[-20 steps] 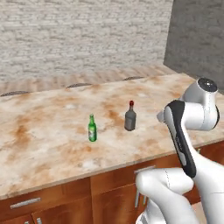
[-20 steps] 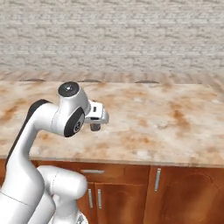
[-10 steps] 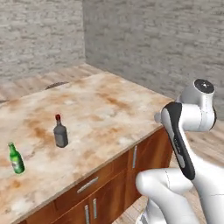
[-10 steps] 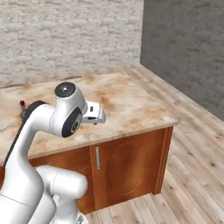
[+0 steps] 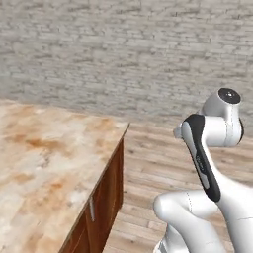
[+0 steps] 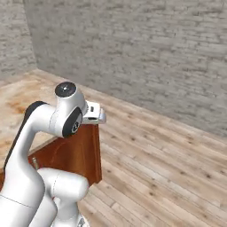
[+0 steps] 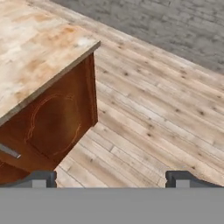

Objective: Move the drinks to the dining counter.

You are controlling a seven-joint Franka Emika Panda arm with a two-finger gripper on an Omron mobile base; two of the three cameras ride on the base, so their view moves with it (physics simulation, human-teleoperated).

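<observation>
Hovering gripper point(image 7: 112, 179) (jaws spread wide), dining counter point(image 7: 30, 52) corner, wood floor point(image 7: 157, 113)

The wide beige countertop with rust-orange marbling point(image 5: 44, 163) runs off the left and bottom edges of the left base view. In the right base view the white arm hides most of it. In the hand view its brown wood cabinet point(image 7: 52, 127) and silver bar handle point(image 7: 8, 151) are cut at the lower left.
</observation>
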